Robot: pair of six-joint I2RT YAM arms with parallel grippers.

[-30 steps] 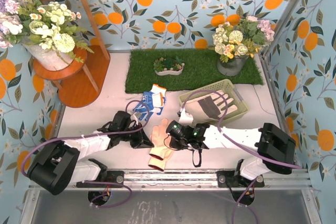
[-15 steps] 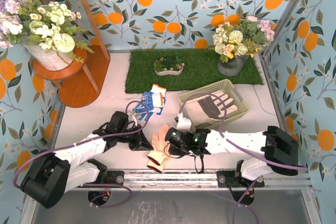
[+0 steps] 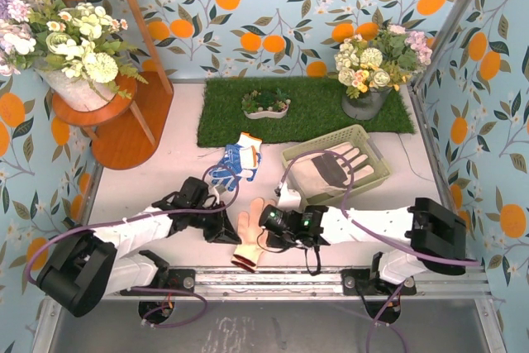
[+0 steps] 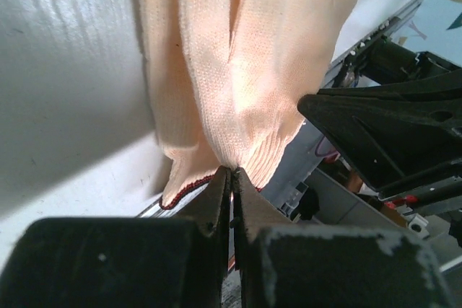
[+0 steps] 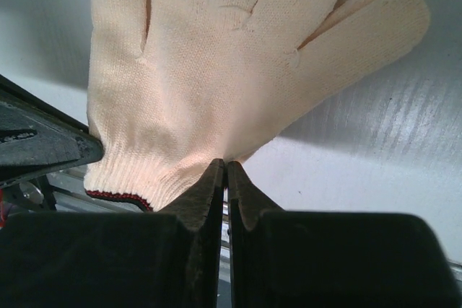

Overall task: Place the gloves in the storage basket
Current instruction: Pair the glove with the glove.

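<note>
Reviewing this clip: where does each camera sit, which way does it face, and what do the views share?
Top: above and behind the arms, looking down on the table; both arms, left gripper and right gripper show.
Left wrist: on the left arm, looking past its own shut fingers at the peach glove cuff.
Right wrist: likewise, own shut fingers at the glove's edge.
Shared: all three show the peach glove.

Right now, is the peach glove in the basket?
Out. The peach glove lies on the table, its cuff end pinched by left gripper and right gripper, apart from the storage basket.
</note>
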